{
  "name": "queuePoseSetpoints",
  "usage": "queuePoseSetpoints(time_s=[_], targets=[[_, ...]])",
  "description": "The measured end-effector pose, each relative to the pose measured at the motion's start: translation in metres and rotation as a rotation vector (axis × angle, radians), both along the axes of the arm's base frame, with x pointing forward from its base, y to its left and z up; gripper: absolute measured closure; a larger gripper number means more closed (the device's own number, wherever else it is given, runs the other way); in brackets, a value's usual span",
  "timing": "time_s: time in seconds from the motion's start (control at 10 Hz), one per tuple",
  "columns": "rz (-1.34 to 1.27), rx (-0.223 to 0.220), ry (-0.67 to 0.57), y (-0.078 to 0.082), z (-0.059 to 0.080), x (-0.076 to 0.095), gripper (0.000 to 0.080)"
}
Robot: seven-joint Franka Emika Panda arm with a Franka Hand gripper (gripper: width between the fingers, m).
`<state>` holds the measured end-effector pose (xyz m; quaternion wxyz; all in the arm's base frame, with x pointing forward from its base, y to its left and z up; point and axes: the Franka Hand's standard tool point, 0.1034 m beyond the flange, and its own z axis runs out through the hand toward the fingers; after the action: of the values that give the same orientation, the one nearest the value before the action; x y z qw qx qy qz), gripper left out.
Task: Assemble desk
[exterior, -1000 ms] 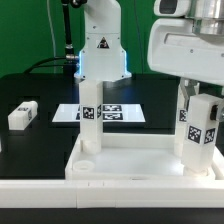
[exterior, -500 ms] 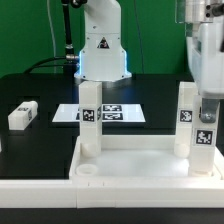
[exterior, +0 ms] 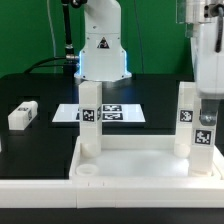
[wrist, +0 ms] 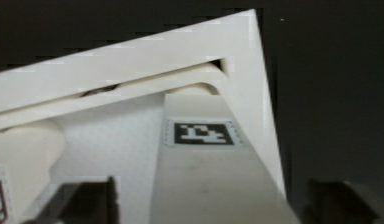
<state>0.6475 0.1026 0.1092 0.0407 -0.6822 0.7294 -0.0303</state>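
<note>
Claw (wrist: pixel 205 202) spread astride the leg (exterior: pixel 205 150) at the exterior view's lower right, not pinching it.
If that leg sits loosely in the desk top (exterior: pixel 130 184), a brushing finger could tilt it out.

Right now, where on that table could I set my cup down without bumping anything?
Bare black table lies between the loose leg, the marker board and the desk top. The tray floor between its standing legs is free too. Crowded: the exterior view's right, where two of them and the fingers cluster.
</note>
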Motion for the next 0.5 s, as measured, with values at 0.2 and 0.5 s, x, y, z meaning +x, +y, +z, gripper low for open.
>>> queuePoseSetpoints(time_s=[0.2, 0.5], targets=[[0.318, -0.049, -0.024, 0.0105, 0.0029, -0.0003, 0.0159], [0.495, -0.070, -0.023, 0.0081, 0.0020, -0.0002, 0.0151]])
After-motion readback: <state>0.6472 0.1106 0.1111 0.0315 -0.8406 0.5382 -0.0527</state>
